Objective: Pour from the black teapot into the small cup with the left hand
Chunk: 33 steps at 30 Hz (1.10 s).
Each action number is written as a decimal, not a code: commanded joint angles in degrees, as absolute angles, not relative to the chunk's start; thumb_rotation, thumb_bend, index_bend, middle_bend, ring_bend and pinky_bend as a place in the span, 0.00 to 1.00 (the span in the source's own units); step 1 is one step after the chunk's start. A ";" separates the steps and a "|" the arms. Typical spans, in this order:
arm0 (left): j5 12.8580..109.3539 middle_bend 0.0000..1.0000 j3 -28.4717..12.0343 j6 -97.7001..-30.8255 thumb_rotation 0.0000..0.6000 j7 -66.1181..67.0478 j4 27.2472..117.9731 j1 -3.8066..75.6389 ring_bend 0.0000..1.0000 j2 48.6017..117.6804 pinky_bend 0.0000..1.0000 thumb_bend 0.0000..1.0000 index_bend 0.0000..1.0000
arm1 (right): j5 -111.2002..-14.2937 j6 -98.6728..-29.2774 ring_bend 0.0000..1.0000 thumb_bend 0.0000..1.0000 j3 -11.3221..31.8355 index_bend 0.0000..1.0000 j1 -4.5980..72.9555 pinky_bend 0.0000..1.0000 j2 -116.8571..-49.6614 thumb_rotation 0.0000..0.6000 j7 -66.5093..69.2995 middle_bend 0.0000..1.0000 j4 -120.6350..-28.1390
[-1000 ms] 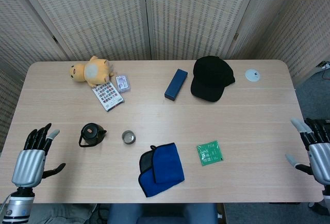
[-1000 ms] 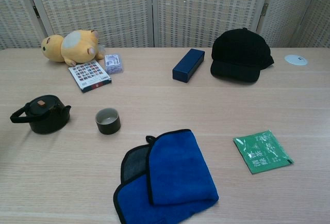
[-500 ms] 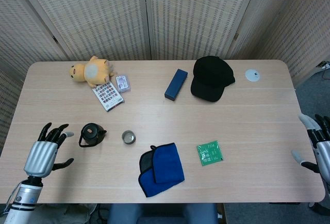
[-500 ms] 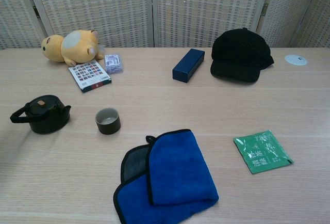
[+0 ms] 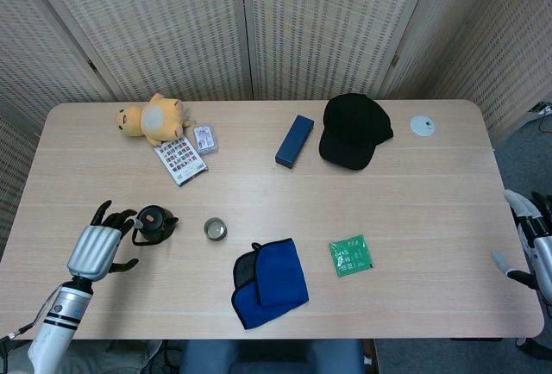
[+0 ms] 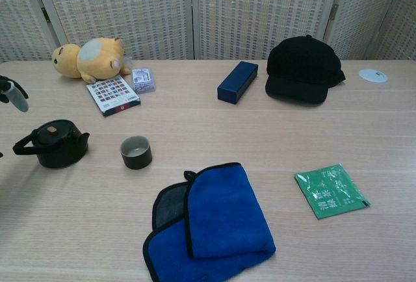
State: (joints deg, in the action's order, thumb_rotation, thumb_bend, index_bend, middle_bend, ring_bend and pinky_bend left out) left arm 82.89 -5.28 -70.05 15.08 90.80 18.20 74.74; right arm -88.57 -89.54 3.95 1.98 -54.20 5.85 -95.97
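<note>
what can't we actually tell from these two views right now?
- Left hand: chest view's left edge crops all but its fingers; contact with the black teapot handle unclear in head view.
- Right hand: cropped by head view's right edge, absent from chest view.
- Small cup: contents unreadable.
- Green packet: print too small.

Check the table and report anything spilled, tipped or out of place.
Nothing spilled or damaged. The black teapot and small cup stand upright and apart. The plush toy lies on its side, and the blue cloth is loosely folded.
</note>
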 commanded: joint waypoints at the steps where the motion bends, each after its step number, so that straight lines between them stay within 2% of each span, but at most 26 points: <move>1: 82.11 0.28 -5.26 -68.71 1.00 15.44 89.89 19.22 0.30 75.54 0.00 0.14 0.39 | -88.42 -89.43 0.00 0.18 3.95 0.02 1.96 0.00 -54.24 1.00 5.88 0.15 -95.85; 20: 75.87 0.30 -4.57 -63.88 1.00 23.21 89.74 22.39 0.34 78.08 0.00 0.14 0.37 | -87.78 -89.34 0.00 0.18 4.01 0.02 1.57 0.00 -54.32 1.00 6.45 0.15 -94.93; 33: 73.52 0.38 -4.44 -63.61 1.00 24.56 87.93 23.44 0.40 79.88 0.00 0.14 0.36 | -87.58 -89.08 0.00 0.18 4.00 0.02 1.47 0.00 -54.26 1.00 6.69 0.15 -94.64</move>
State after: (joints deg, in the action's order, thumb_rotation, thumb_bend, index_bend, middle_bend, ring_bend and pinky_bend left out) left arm 73.51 -4.45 -63.60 24.55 87.93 23.43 79.87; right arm -87.58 -89.08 4.00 1.47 -54.27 6.69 -94.63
